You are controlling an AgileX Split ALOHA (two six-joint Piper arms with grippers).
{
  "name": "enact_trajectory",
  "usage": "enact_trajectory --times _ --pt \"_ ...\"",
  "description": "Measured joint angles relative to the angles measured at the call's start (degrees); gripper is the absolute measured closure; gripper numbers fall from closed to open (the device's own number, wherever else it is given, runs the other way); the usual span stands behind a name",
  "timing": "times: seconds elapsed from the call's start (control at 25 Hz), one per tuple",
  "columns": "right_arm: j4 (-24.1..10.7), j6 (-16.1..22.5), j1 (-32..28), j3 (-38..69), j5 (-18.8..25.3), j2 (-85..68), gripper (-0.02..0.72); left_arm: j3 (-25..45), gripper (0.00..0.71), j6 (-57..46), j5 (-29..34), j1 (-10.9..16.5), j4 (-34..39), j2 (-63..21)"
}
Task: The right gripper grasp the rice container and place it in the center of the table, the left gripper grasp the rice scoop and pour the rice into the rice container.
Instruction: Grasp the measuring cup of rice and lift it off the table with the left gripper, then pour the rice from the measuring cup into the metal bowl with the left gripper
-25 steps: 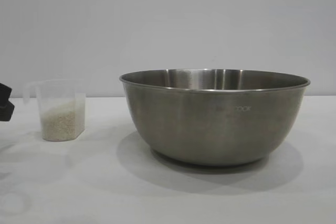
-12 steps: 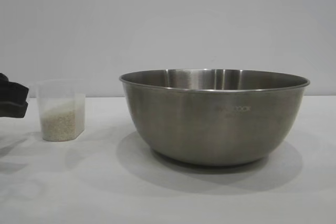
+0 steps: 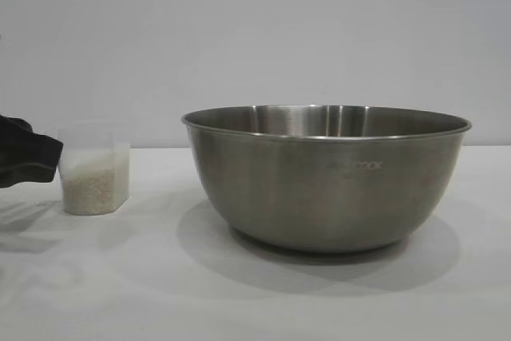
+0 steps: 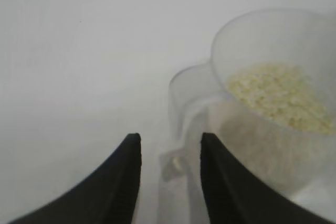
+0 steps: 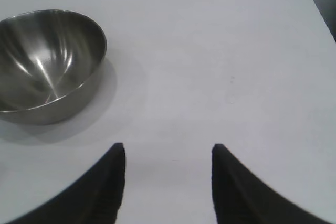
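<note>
- Fingers [image 4: 134,156] of the left gripper [image 4: 168,153] stand narrowly parted astride the rice scoop's [image 4: 268,93] thin handle, not clamped; light, slick plastic, so grip there gently.
- Exterior: scoop [image 3: 94,169] with rice [image 3: 92,189] on the table [image 3: 255,301]; heavy, stiff rice container [image 3: 326,177] mid-table, lettering unreadable.
- Right gripper [image 5: 168,169] gapes wide, holding nothing, off from the container [image 5: 47,66].

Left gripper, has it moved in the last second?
Yes. In the exterior view the left gripper has come in from the left edge toward the scoop, which stands where it was. Its open fingers now flank the scoop's handle.
</note>
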Motion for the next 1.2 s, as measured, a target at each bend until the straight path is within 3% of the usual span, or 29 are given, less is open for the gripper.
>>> enact_trajectory --times 0.04,0.24,0.56,0.84,0.96,1.08,1.2 --pt "0.0 0.0 0.0 0.0 0.0 0.0 0.344 -1.0 0.487 0.1 0.0 0.0 0.0 0.3" --pt "0.0 0.0 0.0 0.0 0.0 0.0 0.344 -5.6 0.71 1.4 0.0 0.0 -0.1 0.8" --pt "0.0 0.0 0.0 0.0 0.0 0.0 0.344 -8.3 0.71 8.4 1.2 0.0 5.0 -1.9" --pt "0.0 0.0 0.0 0.0 0.0 0.0 0.344 -13.9 0.71 22.5 1.3 0.0 21.2 -12.5" --pt "0.0 0.0 0.0 0.0 0.0 0.0 0.344 -17.5 0.71 28.7 4.5 -0.4 29.2 -15.4" --pt "0.0 0.0 0.0 0.0 0.0 0.0 0.344 -20.9 0.71 38.1 10.1 -2.2 35.2 -16.4" --pt "0.0 0.0 0.0 0.0 0.0 0.0 0.344 -23.7 0.71 48.0 16.7 -6.0 38.8 -16.5"
